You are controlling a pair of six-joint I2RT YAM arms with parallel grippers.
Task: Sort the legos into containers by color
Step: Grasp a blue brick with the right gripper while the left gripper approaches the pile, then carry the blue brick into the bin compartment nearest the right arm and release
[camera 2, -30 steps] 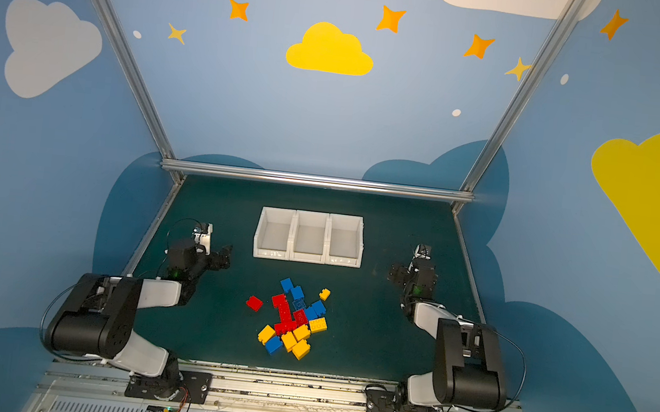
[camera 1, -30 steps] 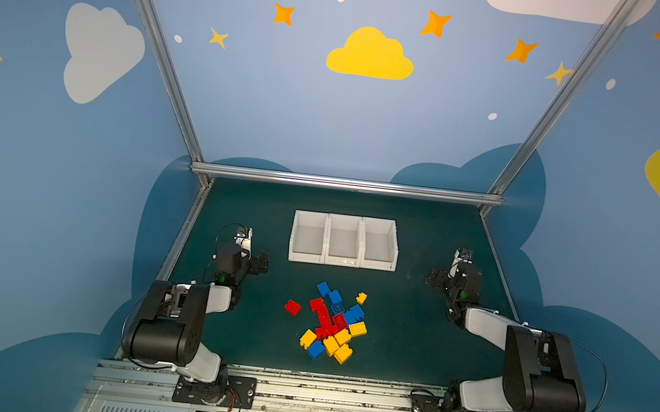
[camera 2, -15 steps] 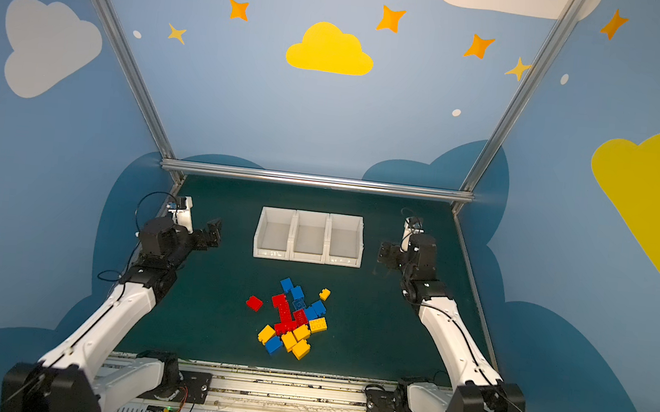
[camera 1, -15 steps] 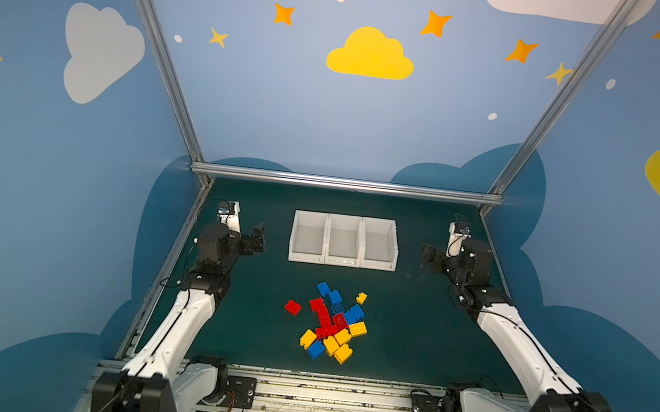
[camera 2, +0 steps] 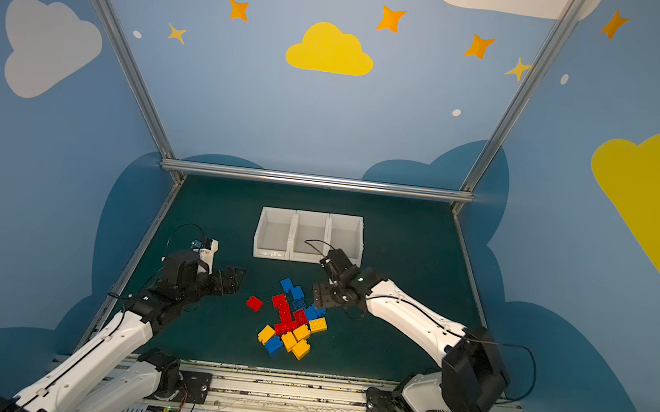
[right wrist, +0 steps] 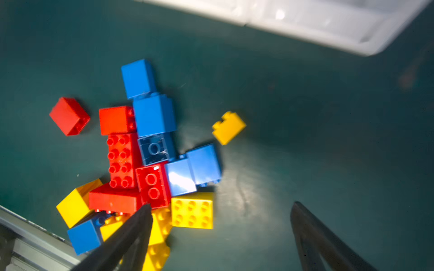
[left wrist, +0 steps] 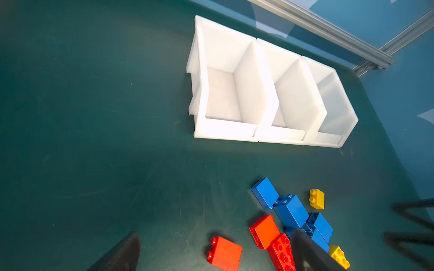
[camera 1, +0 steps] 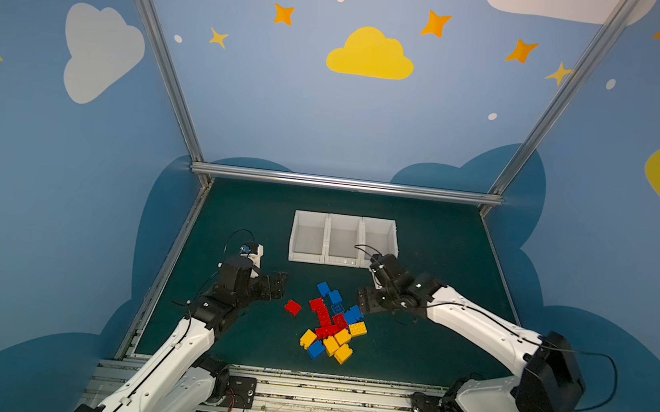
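**Over the pile: both tools spread**

On the tabletop (camera 1: 409, 349), the legos (camera 1: 332, 326) lie heaped before three white bins (camera 1: 343, 240). Left tool (camera 1: 276, 287) spread, beside a lone red brick (camera 1: 292, 307); right tool (camera 1: 364, 300) spread, holding nothing.

The three bins (camera 1: 343, 240) stand side by side behind the brick pile (camera 1: 332, 324). A single brick (camera 1: 292, 307) lies just left of the pile.

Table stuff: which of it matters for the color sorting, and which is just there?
Part of the job:
- pile of bricks
- lone red brick
- three white bins
- left gripper, right gripper, both open

Just there:
- green mat
- painted walls
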